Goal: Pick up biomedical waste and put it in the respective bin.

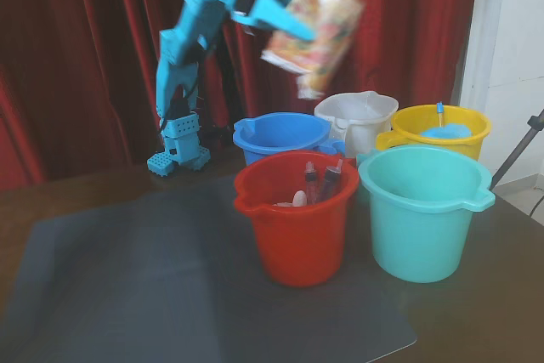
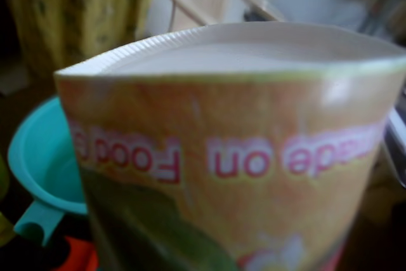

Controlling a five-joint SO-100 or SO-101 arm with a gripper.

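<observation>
Standing tall on base at rear left in fixed view, upper links reaching up and right, blurring slightly. Gripper (image 1: 297, 27) riding high, clamping on paper cup (image 1: 313, 30), holding it tilted. Fingers not showing in wrist view.

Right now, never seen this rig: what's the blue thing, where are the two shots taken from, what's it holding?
The blue thing is a small robot arm bolted to a table. The fixed view looks across the table at it; the wrist view rides on the arm, so the load fills it. Its hand grips a printed paper cup, raised above five buckets: blue, white, yellow, red with syringes inside, and teal. A grey mat covers the table.
</observation>
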